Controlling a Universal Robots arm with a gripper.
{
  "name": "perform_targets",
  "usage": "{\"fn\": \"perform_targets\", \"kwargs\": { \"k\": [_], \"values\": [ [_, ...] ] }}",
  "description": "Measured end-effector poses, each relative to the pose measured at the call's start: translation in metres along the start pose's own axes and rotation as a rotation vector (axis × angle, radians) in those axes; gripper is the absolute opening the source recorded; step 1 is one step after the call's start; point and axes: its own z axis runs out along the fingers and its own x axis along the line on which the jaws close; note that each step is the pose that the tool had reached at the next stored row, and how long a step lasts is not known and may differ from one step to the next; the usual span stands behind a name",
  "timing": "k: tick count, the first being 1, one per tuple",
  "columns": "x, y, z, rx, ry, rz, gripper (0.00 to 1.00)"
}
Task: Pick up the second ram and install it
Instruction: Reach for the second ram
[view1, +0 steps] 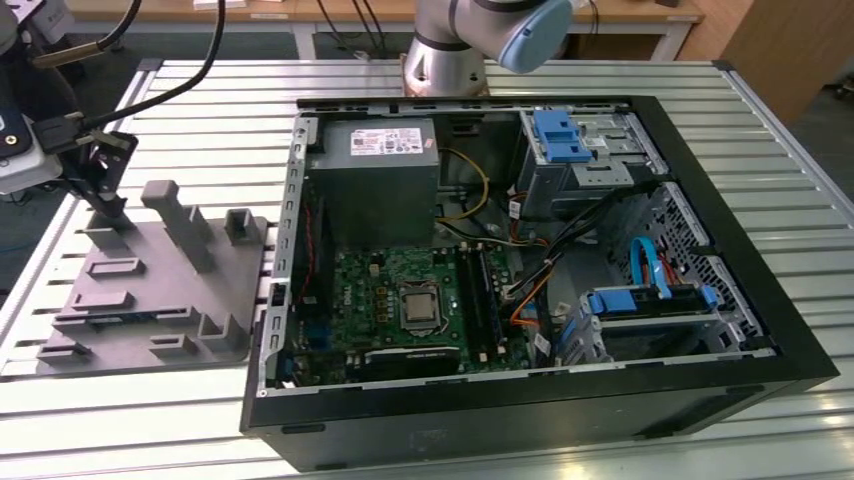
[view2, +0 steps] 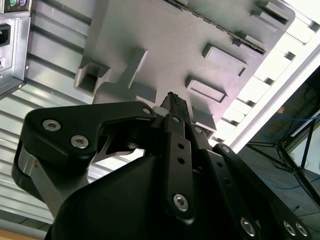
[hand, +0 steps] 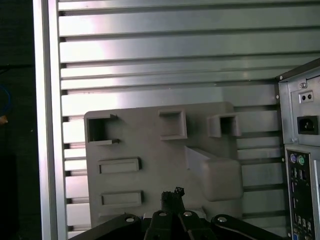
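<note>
Your gripper (view1: 114, 212) hangs over the gray holder tray (view1: 147, 290), which lies on the slatted aluminium table (view1: 134, 430) directly beneath the tool. The fingers are clenched. In both wrist views the two black fingertips (view2: 172, 100) (hand: 172, 194) meet in one dark point with no gap between them, and the tray's flat gray surface (view2: 150, 30) (hand: 150, 150) shows behind. From these angles you cannot tell whether the tips touch the tray or stop above it.

The second ram (view2: 240, 36) is not at the fingers. In the second wrist view it sits well beyond the fingertips, past two raised rectangular pockets, as a thin dark strip standing on edge along the tray's side opposite the tool. In the exterior view the same bluish-dark strip (view1: 104, 320) rests in a slot at the tray's end nearer that camera, well apart from the gripper.

The open computer case (view1: 747, 330) lies beside the tray, off to one side of the tool on the exterior view's right. Its rear panel (hand: 300, 125) edges into the first wrist view next to the tray. Inside the case, the green motherboard (view1: 387, 290) carries long black memory slots (view1: 477, 290), far from the gripper across the tray and the case wall. The gray power supply (view1: 374, 180) sits just beyond the board.
</note>
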Motion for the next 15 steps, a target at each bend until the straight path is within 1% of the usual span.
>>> {"fn": "perform_targets", "kwargs": {
  "k": [15],
  "values": [
    [0.0069,-0.0026,0.0109,0.0000,0.0000,0.000,0.10]
  ]
}}
